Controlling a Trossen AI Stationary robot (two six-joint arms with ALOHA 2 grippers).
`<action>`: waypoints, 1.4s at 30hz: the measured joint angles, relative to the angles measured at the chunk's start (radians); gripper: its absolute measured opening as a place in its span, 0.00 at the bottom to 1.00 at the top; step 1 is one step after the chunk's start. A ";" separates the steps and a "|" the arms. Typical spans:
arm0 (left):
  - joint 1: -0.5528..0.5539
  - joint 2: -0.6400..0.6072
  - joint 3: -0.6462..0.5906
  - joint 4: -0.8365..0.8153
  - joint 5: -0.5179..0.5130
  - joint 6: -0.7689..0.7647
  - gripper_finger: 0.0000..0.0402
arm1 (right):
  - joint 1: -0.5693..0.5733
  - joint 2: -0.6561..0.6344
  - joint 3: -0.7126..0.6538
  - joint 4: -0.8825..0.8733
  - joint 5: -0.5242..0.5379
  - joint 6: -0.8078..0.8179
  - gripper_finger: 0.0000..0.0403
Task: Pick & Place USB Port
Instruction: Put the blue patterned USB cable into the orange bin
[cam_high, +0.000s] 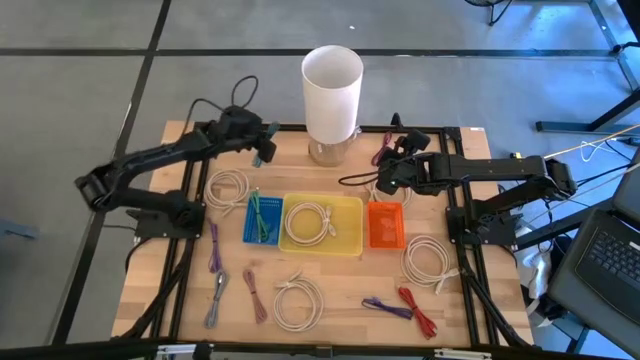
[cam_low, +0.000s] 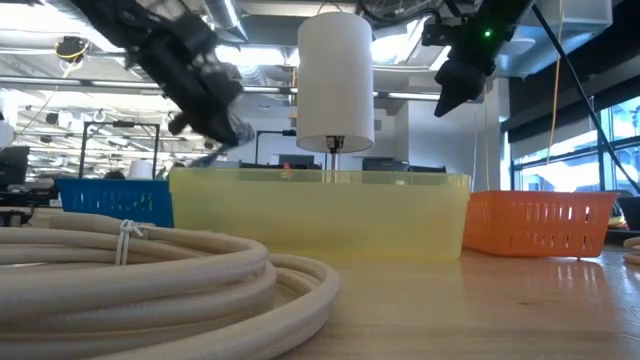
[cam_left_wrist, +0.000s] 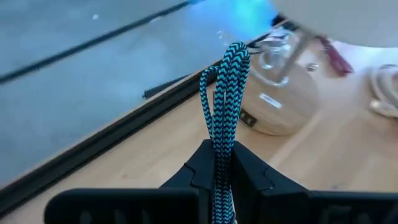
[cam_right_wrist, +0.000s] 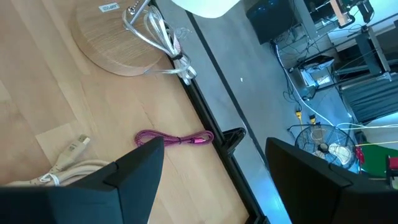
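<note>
Left pincer (cam_left_wrist: 224, 168) clamped on a folded blue-and-black braided cable (cam_left_wrist: 222, 93), near the lamp base (cam_left_wrist: 283, 99). Light, limp, rough enough not to slip; best pinched across the doubled strands as here, loose ends likely to swing. Blue bin (cam_high: 262, 220), yellow bin (cam_high: 345, 225), orange bin (cam_high: 385, 225) in a row mid-table. Right pincer (cam_right_wrist: 211, 168) spread open, empty, raised beyond the orange bin over a pink cable (cam_right_wrist: 171, 138). Braid and grip plain only in the left wrist view; bin layout from above and from the low view; height off the tabletop only from the low view
</note>
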 joint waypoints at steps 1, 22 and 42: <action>-0.008 -0.034 -0.014 0.000 0.002 0.011 0.05 | 0.000 0.000 0.000 0.000 0.000 0.001 0.70; -0.313 -0.133 -0.364 1.233 0.481 0.034 0.05 | 0.003 0.000 0.000 0.566 -0.621 -0.132 0.70; -0.398 0.324 0.033 1.313 0.593 0.134 0.05 | 0.035 0.001 0.000 0.787 -0.775 -0.195 0.70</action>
